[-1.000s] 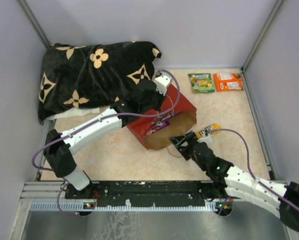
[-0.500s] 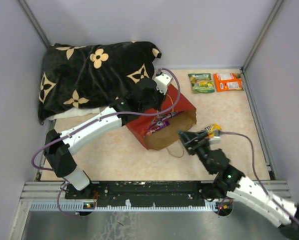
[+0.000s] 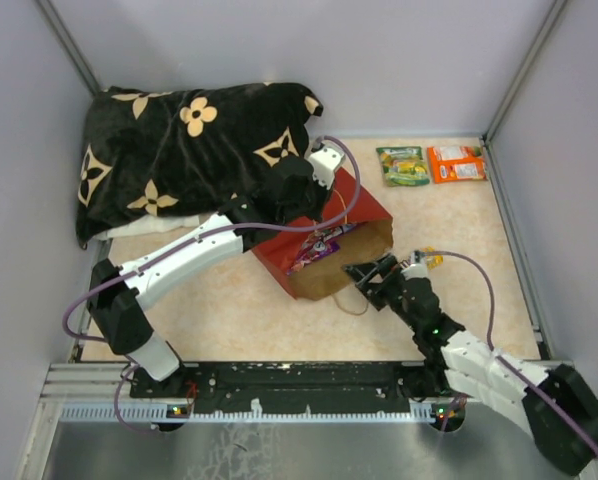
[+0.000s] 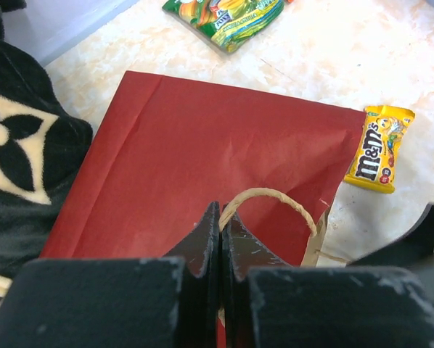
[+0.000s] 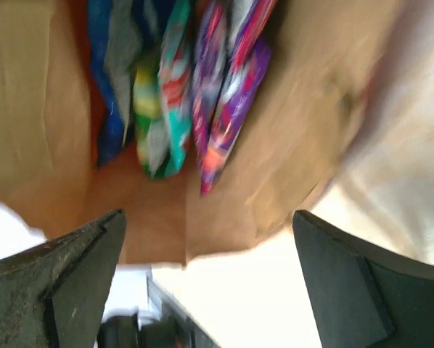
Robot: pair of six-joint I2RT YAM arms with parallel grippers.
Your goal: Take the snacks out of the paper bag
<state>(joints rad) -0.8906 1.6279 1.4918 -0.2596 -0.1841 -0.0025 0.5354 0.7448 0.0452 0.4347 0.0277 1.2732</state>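
Inside the creased paper bag (image 4: 202,145) lie glossy snacks (image 5: 224,94).

1. Counter (image 3: 229,310): beige, marbled, matte.
2. Walls (image 3: 379,60): plain pale grey-lilac panels at back, L + R.
3. Metal posts (image 3: 524,65) in both far corners.
4. Black pillow (image 3: 179,150) w/ cream flower print, far-L corner, against the walls.
5. Alu rail (image 3: 309,408) along near edge.
6. Light even, shadows soft.

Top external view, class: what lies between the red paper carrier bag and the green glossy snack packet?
Nothing: bare beige tabletop separates red paper bag and green packet, in the top external view.
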